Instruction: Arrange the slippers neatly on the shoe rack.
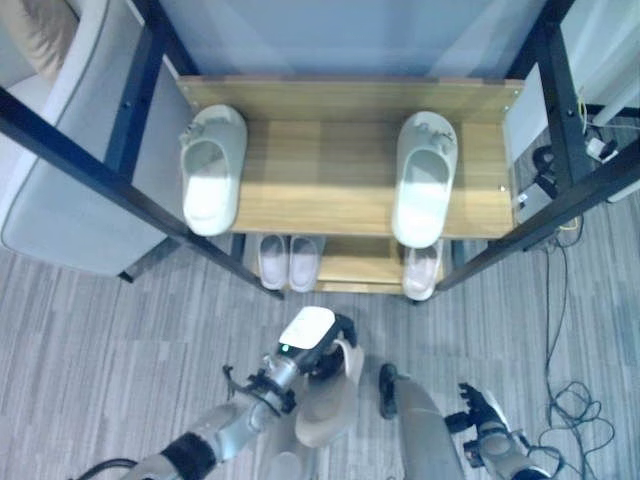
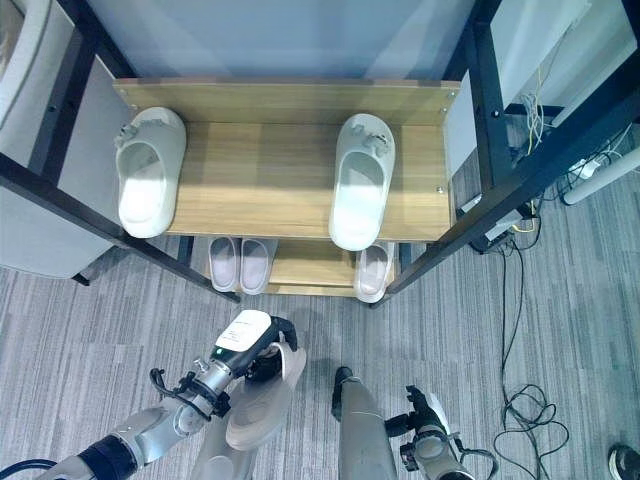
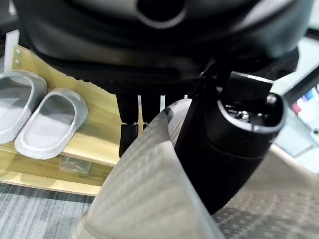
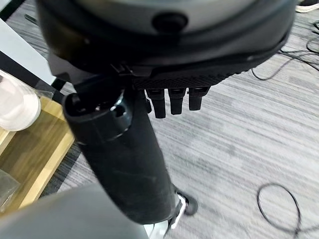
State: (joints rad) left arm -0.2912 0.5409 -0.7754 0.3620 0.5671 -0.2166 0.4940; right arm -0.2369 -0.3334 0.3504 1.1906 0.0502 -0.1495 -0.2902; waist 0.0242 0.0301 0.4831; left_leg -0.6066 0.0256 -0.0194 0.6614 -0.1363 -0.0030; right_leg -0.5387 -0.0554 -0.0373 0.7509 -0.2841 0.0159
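Note:
A wooden shoe rack stands ahead. Its top shelf carries two white slippers, one at the left and one at the right, toes pointing away. On the lower shelf lie a pale pair and a single slipper. My left hand hangs low in front of the rack, shut on a grey-beige slipper; the thumb and fingers pinch its edge. My right hand is down at the lower right, fingers straight, holding nothing.
Black metal frame bars cross in front of the rack on both sides. A light grey armchair stands at the left. Cables lie on the striped grey floor at the right.

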